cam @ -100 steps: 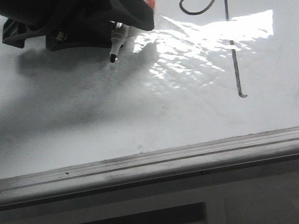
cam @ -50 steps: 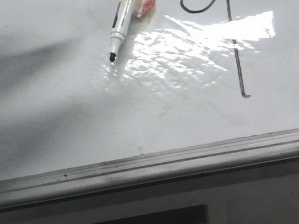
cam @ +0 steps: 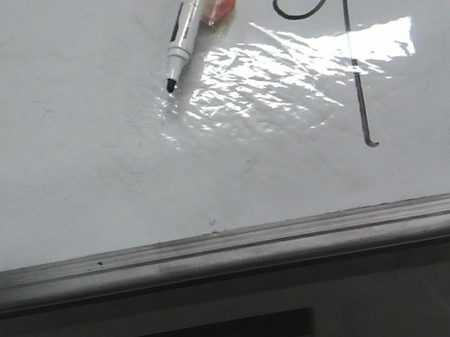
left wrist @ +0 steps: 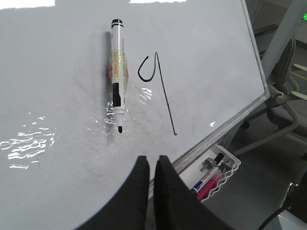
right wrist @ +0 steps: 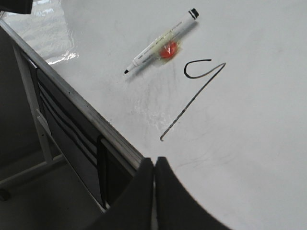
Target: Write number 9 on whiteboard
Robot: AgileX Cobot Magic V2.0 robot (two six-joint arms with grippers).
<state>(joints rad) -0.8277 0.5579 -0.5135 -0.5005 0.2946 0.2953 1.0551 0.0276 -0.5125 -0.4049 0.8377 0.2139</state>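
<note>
The board (cam: pixel 78 177) is wide and flat. Only a pen (cam: pixel 187 27) lies on it, cap off, just beside the 9 (cam: pixel 341 34) but not touching it. All the white around them is bare. A grey rail (cam: pixel 239 249) runs along the near edge, with a tray (left wrist: pixel 218 175) of pens below it.

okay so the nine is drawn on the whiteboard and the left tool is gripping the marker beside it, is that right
Not quite. The number 9 is drawn on the whiteboard, but nothing grips the marker: it lies loose on the board beside the figure. The left wrist view shows the left tool shut on nothing, well apart from the marker.
</note>
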